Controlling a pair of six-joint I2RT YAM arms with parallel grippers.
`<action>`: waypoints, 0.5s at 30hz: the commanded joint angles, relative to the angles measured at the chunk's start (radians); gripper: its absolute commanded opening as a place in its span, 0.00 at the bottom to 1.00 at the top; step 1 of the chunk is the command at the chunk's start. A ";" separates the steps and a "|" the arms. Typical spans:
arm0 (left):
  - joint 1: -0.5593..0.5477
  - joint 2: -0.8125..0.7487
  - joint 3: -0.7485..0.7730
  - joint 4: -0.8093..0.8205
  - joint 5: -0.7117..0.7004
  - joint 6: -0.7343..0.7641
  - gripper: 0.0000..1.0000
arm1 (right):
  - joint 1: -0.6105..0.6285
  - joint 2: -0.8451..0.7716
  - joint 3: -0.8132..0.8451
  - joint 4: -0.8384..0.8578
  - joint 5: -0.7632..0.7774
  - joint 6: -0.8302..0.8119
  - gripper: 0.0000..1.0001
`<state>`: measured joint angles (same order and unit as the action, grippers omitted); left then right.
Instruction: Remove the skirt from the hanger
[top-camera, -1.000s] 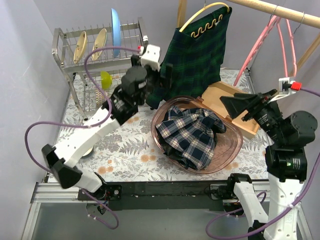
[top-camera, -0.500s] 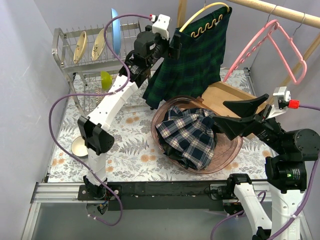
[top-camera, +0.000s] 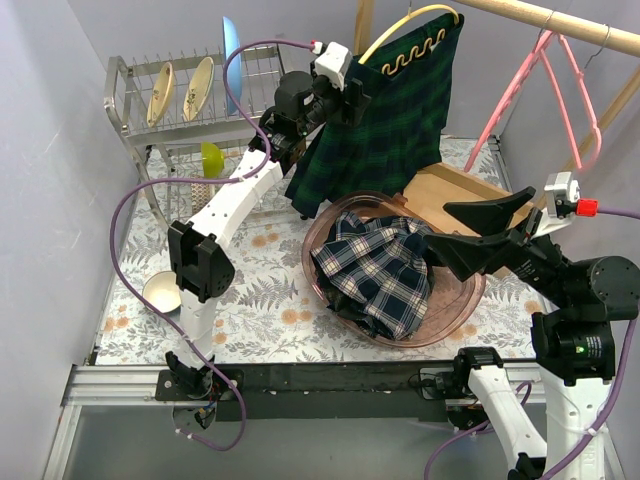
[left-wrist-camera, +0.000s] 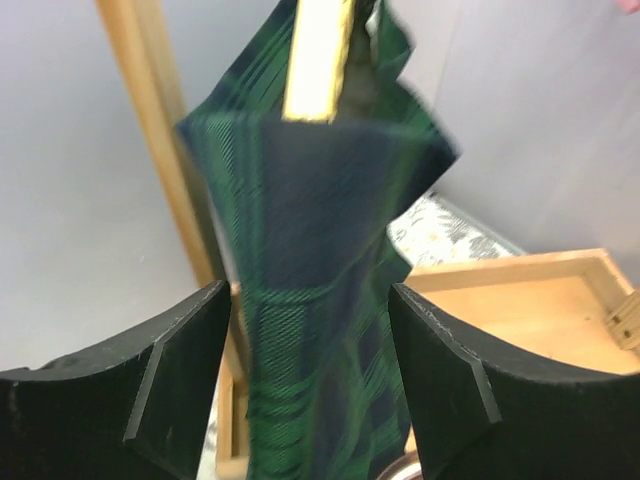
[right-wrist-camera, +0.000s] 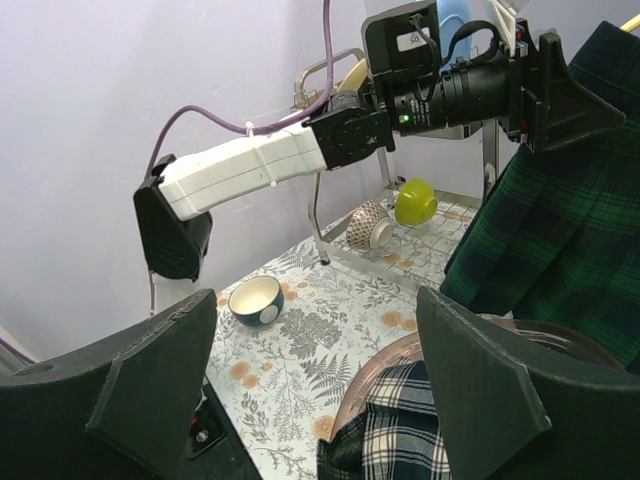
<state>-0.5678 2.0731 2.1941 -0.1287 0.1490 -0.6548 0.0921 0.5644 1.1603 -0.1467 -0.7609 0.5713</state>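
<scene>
Overhead, left-wrist and right-wrist views. The skirt (top-camera: 395, 110), a dark green and navy tartan, hangs on a yellow hanger (top-camera: 400, 22) from a wooden rail (top-camera: 540, 18) at the back of the table. The cloth drops in loose folds and widens toward the hem. The hem's lower left corner reaches down to the far rim of a clear brown basin (top-camera: 470, 300).

The left gripper (left-wrist-camera: 310, 290) is raised to the skirt's upper left edge. Its jaws stand apart, one finger (left-wrist-camera: 180, 370) on each side of the folded edge, and the cloth between them hangs uncrushed. The yellow hanger end shows just above that fold.

The right gripper (top-camera: 438, 227) hovers above the basin's right side, jaws spread wide and grasping nothing.

Edges and room: an upright wooden post (top-camera: 363, 20) stands close behind the skirt's left edge. A dish rack (top-camera: 130, 110) stands to the left of the left arm. Right of the skirt there is a gap of bare wall before a pink hanger (top-camera: 520, 85) on the same rail. Below the skirt lie a wooden tray (top-camera: 450, 185) and the basin, which holds a crumpled plaid garment (top-camera: 385, 265).
</scene>
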 joint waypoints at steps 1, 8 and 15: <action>-0.001 -0.001 0.029 0.086 0.063 -0.009 0.63 | 0.005 0.011 0.042 0.049 0.018 -0.007 0.87; -0.003 0.018 0.035 0.123 0.037 -0.014 0.63 | 0.006 0.014 0.029 0.059 0.026 -0.004 0.87; -0.003 0.048 0.085 0.173 0.027 -0.028 0.51 | 0.005 0.011 0.006 0.078 0.034 0.002 0.87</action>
<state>-0.5705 2.1239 2.2082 -0.0067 0.1791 -0.6735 0.0921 0.5709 1.1671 -0.1364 -0.7395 0.5716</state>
